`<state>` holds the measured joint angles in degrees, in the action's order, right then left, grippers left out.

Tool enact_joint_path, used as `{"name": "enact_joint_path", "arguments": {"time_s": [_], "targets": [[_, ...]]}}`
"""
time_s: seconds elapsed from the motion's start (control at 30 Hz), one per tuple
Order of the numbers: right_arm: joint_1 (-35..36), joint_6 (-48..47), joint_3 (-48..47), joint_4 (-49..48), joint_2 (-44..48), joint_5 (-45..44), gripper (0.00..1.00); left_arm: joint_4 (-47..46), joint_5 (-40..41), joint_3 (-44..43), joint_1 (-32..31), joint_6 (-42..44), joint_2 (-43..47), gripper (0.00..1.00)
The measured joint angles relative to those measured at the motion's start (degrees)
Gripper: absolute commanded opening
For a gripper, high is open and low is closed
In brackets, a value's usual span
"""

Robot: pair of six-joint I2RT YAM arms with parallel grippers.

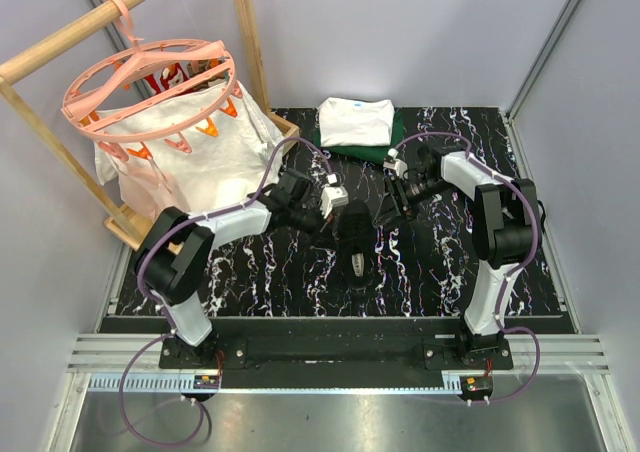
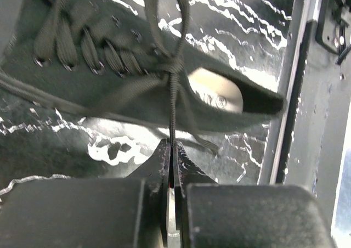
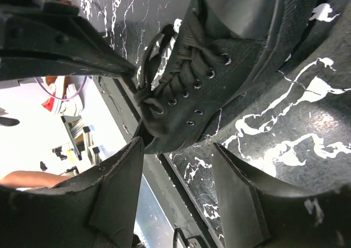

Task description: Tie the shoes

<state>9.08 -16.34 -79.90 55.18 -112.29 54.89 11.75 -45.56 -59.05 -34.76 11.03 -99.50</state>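
Note:
The small black sneaker (image 1: 354, 244) lies mid-table, its pale patch toward the near edge. In the left wrist view the sneaker (image 2: 109, 72) lies across the top, with a taut black lace (image 2: 173, 100) running from its knot down into my left gripper (image 2: 173, 145), which is shut on that lace. The left gripper (image 1: 334, 204) is just left of the shoe. My right gripper (image 1: 388, 210) is just right of it. In the right wrist view the right gripper (image 3: 178, 149) is open and empty, its fingers (image 3: 236, 193) straddling the view of the sneaker's laced side (image 3: 192, 89).
Folded white and dark green clothes (image 1: 356, 124) lie at the back of the black marbled table (image 1: 260, 272). A pink clip hanger (image 1: 150, 82) over a white cloth bag (image 1: 190, 162) on a wooden frame stands at the back left. A metal rail (image 1: 320, 357) runs along the near edge.

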Motion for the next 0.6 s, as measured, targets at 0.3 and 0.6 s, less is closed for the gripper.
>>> {"name": "enact_joint_path", "arguments": {"time_s": [0.3,0.6], "targets": [[0.0,0.6,-0.3,0.0,-1.0,0.1,0.59,2.9,0.0,2.6,0.6,4.2,4.7,0.0],[0.2,1.2,-0.3,0.0,-1.0,0.7,0.58,7.2,0.1,4.3,1.5,9.7,5.3,0.0]]}}
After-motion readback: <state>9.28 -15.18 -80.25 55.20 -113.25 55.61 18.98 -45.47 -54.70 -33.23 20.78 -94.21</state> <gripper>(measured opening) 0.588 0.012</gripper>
